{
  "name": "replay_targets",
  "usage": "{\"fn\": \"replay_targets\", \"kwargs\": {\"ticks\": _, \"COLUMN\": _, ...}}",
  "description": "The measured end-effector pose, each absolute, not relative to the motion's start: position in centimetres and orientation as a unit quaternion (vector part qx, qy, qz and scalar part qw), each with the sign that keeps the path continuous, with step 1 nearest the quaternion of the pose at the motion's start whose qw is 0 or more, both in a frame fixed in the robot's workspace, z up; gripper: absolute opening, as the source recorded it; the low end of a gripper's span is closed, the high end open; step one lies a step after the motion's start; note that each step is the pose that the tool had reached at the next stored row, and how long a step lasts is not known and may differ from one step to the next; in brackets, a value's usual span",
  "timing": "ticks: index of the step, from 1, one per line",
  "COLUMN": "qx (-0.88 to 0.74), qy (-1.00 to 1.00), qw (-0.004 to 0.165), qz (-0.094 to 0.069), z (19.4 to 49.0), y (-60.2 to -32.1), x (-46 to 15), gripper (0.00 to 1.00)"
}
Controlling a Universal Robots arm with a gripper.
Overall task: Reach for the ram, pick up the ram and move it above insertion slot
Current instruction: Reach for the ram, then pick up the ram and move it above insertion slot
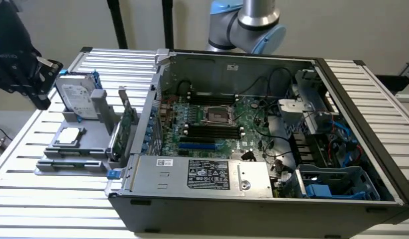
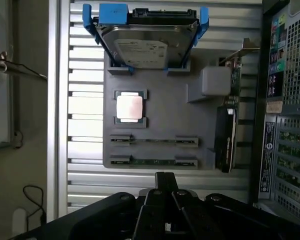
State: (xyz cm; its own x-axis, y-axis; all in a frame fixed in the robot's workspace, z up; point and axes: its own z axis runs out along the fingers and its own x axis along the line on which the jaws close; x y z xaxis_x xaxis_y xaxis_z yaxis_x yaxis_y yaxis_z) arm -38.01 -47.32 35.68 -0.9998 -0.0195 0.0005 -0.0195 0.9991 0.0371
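The arm [image 1: 248,22] bends at a grey-and-blue joint. Its black gripper [image 2: 165,176] points down, jaws pressed together at the tips, nothing held between them.

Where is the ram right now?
In the wrist view the ram stands on edge in the grey holder, near the processor chip; the holder sits outside the computer case, on the exterior view's left.
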Motion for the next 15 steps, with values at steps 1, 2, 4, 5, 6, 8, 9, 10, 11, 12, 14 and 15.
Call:
{"fn": "replay_targets", "kwargs": {"ticks": 1, "qx": 0.010, "qy": -1.000, "qw": 0.000, "qz": -0.018, "z": 35.52, "y": -47.53, "x": -38.01, "gripper": 0.11}}
{"fn": "replay_targets", "kwargs": {"ticks": 2, "qx": 0.010, "qy": -1.000, "qw": 0.000, "qz": -0.018, "z": 35.36, "y": -47.71, "x": -38.01, "gripper": 0.11}}
{"fn": "replay_targets", "kwargs": {"ticks": 4, "qx": 0.010, "qy": -1.000, "qw": 0.000, "qz": -0.018, "z": 35.14, "y": -47.92, "x": -38.01, "gripper": 0.11}}
{"fn": "replay_targets", "kwargs": {"ticks": 5, "qx": 0.010, "qy": -1.000, "qw": 0.000, "qz": -0.018, "z": 35.13, "y": -47.97, "x": -38.01, "gripper": 0.11}}
{"fn": "replay_targets", "kwargs": {"ticks": 6, "qx": 0.010, "qy": -1.000, "qw": 0.000, "qz": -0.018, "z": 35.13, "y": -47.97, "x": -38.01, "gripper": 0.11}}
{"fn": "replay_targets", "kwargs": {"ticks": 8, "qx": 0.010, "qy": -1.000, "qw": 0.000, "qz": -0.018, "z": 35.13, "y": -47.97, "x": -38.01, "gripper": 0.11}}
{"fn": "replay_targets", "kwargs": {"ticks": 9, "qx": 0.010, "qy": -1.000, "qw": 0.000, "qz": -0.018, "z": 35.12, "y": -47.98, "x": -38.00, "gripper": 0.11}}
{"fn": "replay_targets", "kwargs": {"ticks": 10, "qx": 0.011, "qy": -1.000, "qw": 0.000, "qz": -0.018, "z": 35.12, "y": -47.98, "x": -37.99, "gripper": 0.11}}
{"fn": "replay_targets", "kwargs": {"ticks": 11, "qx": 0.018, "qy": -1.000, "qw": 0.001, "qz": -0.018, "z": 35.12, "y": -47.98, "x": -37.99, "gripper": 0.11}}
{"fn": "replay_targets", "kwargs": {"ticks": 12, "qx": 0.027, "qy": -0.999, "qw": 0.001, "qz": -0.018, "z": 35.11, "y": -47.98, "x": -37.99, "gripper": 0.11}}
{"fn": "replay_targets", "kwargs": {"ticks": 14, "qx": 0.046, "qy": -0.999, "qw": 0.001, "qz": -0.018, "z": 35.12, "y": -47.98, "x": -37.99, "gripper": 0.11}}
{"fn": "replay_targets", "kwargs": {"ticks": 15, "qx": 0.055, "qy": -0.998, "qw": 0.001, "qz": -0.018, "z": 35.12, "y": -47.98, "x": -37.99, "gripper": 0.11}}
